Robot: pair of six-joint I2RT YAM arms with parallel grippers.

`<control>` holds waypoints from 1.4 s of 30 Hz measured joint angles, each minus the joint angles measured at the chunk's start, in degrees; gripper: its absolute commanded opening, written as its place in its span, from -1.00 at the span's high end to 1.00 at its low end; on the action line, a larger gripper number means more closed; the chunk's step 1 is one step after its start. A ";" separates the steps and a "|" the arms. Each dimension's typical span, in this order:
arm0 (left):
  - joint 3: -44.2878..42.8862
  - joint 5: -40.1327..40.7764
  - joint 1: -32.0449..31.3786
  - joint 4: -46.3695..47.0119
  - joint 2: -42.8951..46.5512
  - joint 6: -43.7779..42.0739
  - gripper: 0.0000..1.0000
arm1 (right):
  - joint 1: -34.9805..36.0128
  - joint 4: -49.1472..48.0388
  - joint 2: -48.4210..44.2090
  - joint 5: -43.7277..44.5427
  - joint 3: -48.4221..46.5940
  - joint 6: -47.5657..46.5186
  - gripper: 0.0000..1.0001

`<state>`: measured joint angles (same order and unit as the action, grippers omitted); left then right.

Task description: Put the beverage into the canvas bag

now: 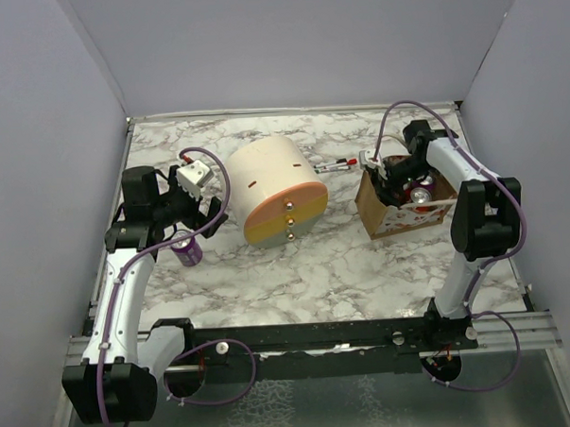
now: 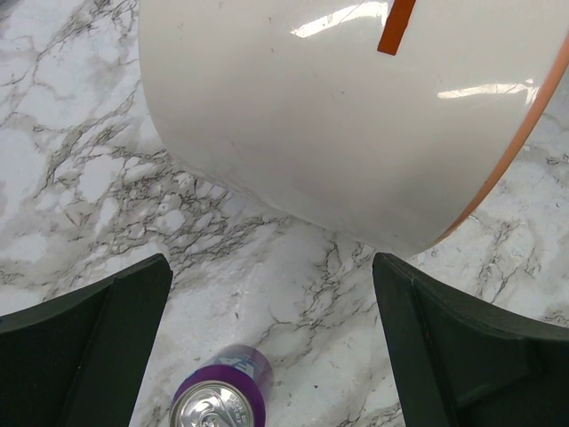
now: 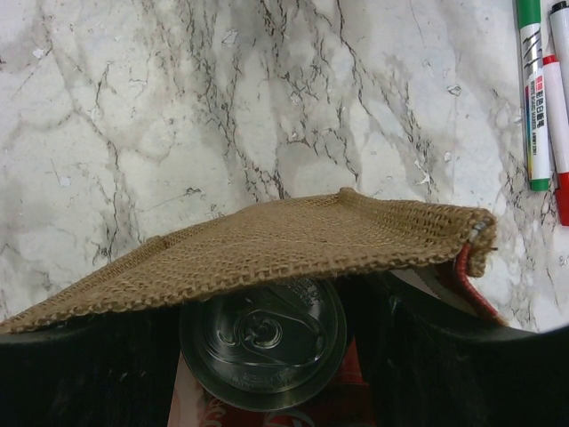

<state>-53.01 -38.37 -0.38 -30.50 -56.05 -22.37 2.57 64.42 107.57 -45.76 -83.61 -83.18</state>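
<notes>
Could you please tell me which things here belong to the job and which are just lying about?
Job in hand:
- canvas bag
- red can, inside the bag
- purple can
- right pincer, reaching into the bag

Lying about:
- cream-and-orange cylinder
- markers

Cylinder [image 1: 276,190] mid-table [image 1: 344,268]. Canvas bag [image 1: 385,219] right of cylinder, apart from it; beverage can [image 1: 421,195] inside bag. Markers [image 1: 335,164] right of cylinder's rear part, between it and bag. Second can [image 1: 186,247] left of cylinder, nearer front edge.
</notes>
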 measured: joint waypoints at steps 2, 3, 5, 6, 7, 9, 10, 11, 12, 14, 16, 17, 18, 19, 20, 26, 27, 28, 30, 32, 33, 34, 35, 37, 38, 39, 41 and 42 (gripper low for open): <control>0.00 0.00 0.00 0.00 0.11 0.00 -0.99 | 0.00 -0.20 0.00 0.07 0.00 0.35 -0.38; 0.00 0.00 0.00 0.00 0.20 0.00 -0.99 | 0.00 -0.26 0.00 0.09 0.00 0.50 -0.43; 0.07 0.00 0.00 0.04 0.42 0.00 -0.99 | 0.00 -0.48 -0.02 0.22 0.02 0.98 -0.51; 0.13 0.00 0.00 0.04 0.55 0.00 -0.99 | 0.00 -0.76 -0.13 0.28 0.02 1.14 -0.53; 0.26 0.00 0.00 0.09 0.70 0.00 -0.99 | -0.02 -1.07 -0.26 0.35 0.02 1.22 -0.55; 0.59 -0.02 0.00 0.09 1.05 0.00 -0.99 | 0.00 -1.49 -0.76 0.55 0.02 1.55 -0.59; 0.74 -0.02 0.00 0.09 1.20 0.00 -0.99 | 0.00 -1.66 -1.20 0.70 0.15 1.84 -0.61; 0.87 -0.02 0.00 0.09 1.38 0.02 -0.99 | -0.02 -1.77 -1.60 0.83 0.28 1.99 -0.62; 1.03 -0.02 0.00 0.26 1.57 0.09 -0.99 | -0.02 -1.92 -2.01 0.98 0.39 2.10 -0.65; 1.31 -0.02 0.00 0.48 1.88 0.33 -0.99 | 0.00 -2.29 -2.84 1.18 0.57 2.38 -0.70; 1.42 -0.02 0.00 0.50 2.08 0.59 -0.98 | 0.00 -2.56 -3.41 1.33 0.61 2.64 -0.72; 1.42 -0.02 0.00 0.55 2.19 0.74 -0.99 | 0.00 -2.64 -3.63 1.38 0.61 2.80 -0.73; 1.42 -0.02 0.00 0.57 2.34 0.85 -0.99 | 0.00 -2.73 -3.89 1.42 0.66 2.99 -0.75; 1.42 -0.02 0.00 0.59 2.47 0.90 -0.99 | 0.00 -2.78 -4.04 1.46 0.66 3.06 -0.75; 1.42 -0.02 0.00 0.63 2.62 0.94 -0.99 | 0.00 -2.80 -4.24 1.51 0.66 3.19 -0.75; 1.95 -0.02 0.00 0.94 3.56 1.07 -0.99 | 0.00 -2.97 -5.84 1.66 0.94 3.67 -0.75; 1.95 -0.02 0.00 0.94 3.61 1.07 -0.99 | 0.00 -2.99 -6.36 1.75 1.01 3.85 -0.74; 1.95 0.00 0.00 0.94 3.67 1.09 -0.99 | 0.00 -3.02 -6.86 1.84 1.05 3.96 -0.73; 1.95 0.02 0.00 0.96 3.91 1.18 -0.99 | 0.00 -3.08 -8.11 1.97 1.14 4.37 -0.72; 1.97 0.17 0.00 0.98 4.33 1.29 -0.99 | 0.00 -3.30 -9.66 2.05 1.16 5.03 -0.72; 1.99 0.50 0.00 1.03 4.61 1.31 -0.99 | 0.00 -3.50 -10.21 2.05 1.20 5.38 -0.72; 2.03 0.79 0.00 1.14 4.87 1.36 -0.99 | 0.00 -3.76 -10.91 2.08 1.27 5.79 -0.72; 2.05 1.42 0.02 1.25 5.18 1.42 -0.99 | 0.02 -4.44 -11.80 2.08 1.49 6.51 -0.72; 2.05 2.36 0.42 1.53 5.73 1.57 -0.99 | 0.02 -5.40 -13.44 2.05 2.14 7.72 -0.72; 2.05 3.06 0.70 1.73 6.03 1.75 -0.99 | 0.02 -5.88 -14.14 2.05 2.49 8.28 -0.72; 2.05 3.67 1.25 1.88 6.38 2.01 -0.99 | 0.02 -6.43 -14.91 2.08 2.91 9.14 -0.72; 2.05 5.40 2.43 2.10 7.08 2.45 -0.99 | 0.02 -7.37 -16.33 2.05 3.58 10.82 -0.72; 2.05 6.49 3.02 2.12 7.48 2.60 -0.98 | 0.02 -7.69 -16.90 2.03 3.74 11.47 -0.72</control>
<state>-50.96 -31.88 2.63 -28.38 -48.58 -19.77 2.59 56.73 90.67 -43.72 -79.88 -71.70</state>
